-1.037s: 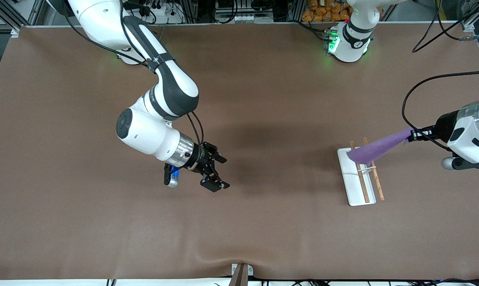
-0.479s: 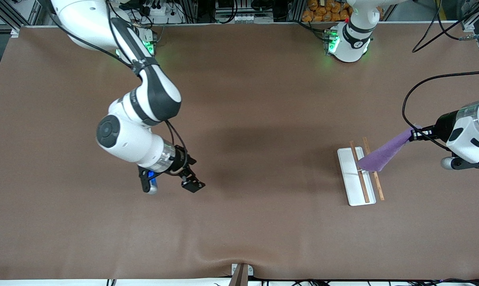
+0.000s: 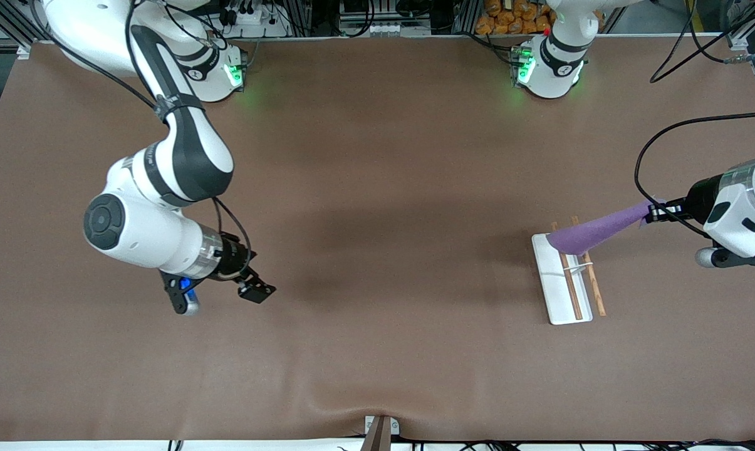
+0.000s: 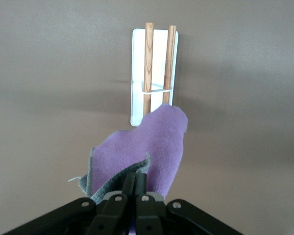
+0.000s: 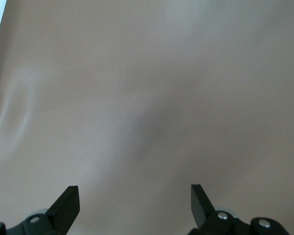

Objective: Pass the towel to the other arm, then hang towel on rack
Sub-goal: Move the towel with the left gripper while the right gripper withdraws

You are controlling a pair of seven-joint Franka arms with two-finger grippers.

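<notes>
My left gripper (image 3: 651, 213) is shut on one corner of the purple towel (image 3: 593, 230). The towel slopes down from it, and its free end rests over the end of the rack (image 3: 562, 288) farther from the front camera. The rack is a white base with two brown rods and stands toward the left arm's end of the table. In the left wrist view the towel (image 4: 152, 147) hangs from the left gripper (image 4: 136, 178) and covers the nearest ends of the rack's rods (image 4: 148, 63). My right gripper (image 3: 258, 291) is open and holds nothing, over bare table toward the right arm's end. Its wrist view shows the right gripper (image 5: 134, 200) spread wide.
A brown mat (image 3: 390, 188) covers the table. A small bracket (image 3: 380, 429) sits at the mat's edge nearest the front camera. Both arm bases (image 3: 549, 62) stand along the edge farthest from that camera.
The right arm has drawn back toward its own end of the table, its gripper still open. The towel's free end swung slightly over the rack and back; the left gripper stayed put.
</notes>
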